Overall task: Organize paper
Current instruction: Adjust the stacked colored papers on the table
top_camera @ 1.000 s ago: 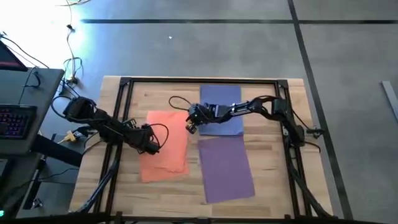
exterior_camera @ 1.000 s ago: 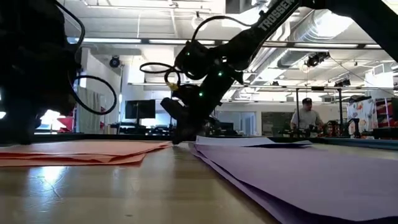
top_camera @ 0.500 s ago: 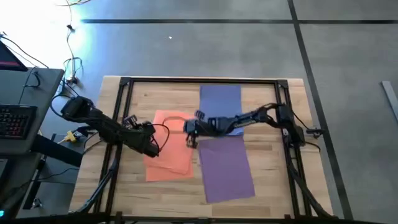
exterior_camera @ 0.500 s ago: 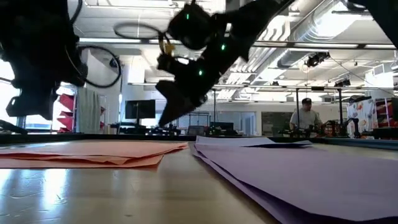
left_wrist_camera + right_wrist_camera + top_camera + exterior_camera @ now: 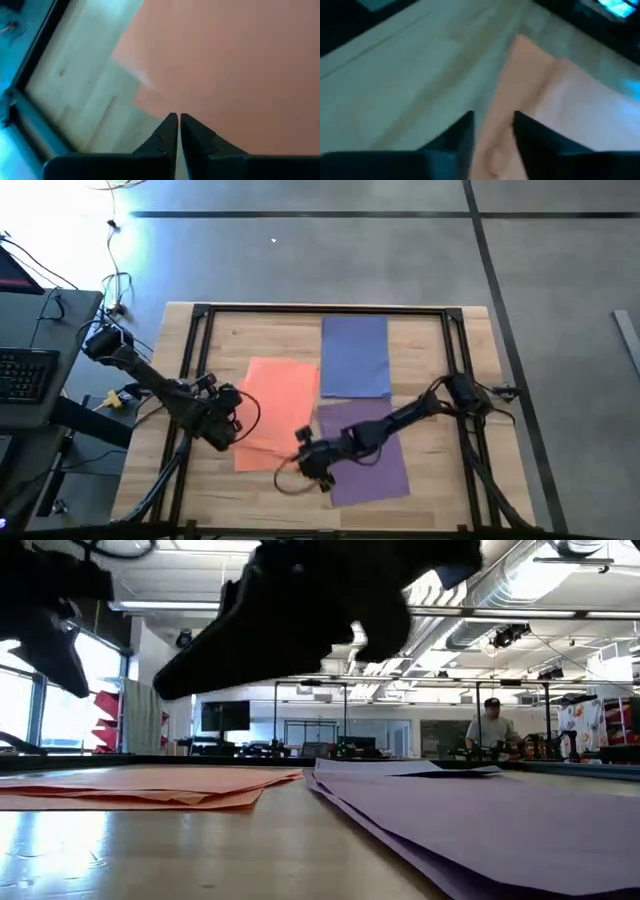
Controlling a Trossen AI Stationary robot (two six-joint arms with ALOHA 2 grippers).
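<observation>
The orange paper (image 5: 276, 400) lies left of the blue paper (image 5: 355, 355) and purple paper (image 5: 365, 445). The left gripper (image 5: 225, 430), fingers together, hangs over the orange's left edge; the right gripper (image 5: 308, 463), seemingly parted, sits between orange and purple.

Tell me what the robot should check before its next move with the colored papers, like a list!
1. Orange paper lined up: not ok. Edges of separate sheets show offset from each other.
2. Right hand open and empty: ok. Its fingers stand apart over an orange corner.
3. Left hand ready to grab: not ok. Its fingers are shut, tips at the orange edge.
4. Blue paper tidy: ok. It lies flat at the table's far side.
5. Purple paper tidy: cannot tell. The right arm covers part of it.
6. Hands apart: ok. The high view shows a gap between them.
</observation>
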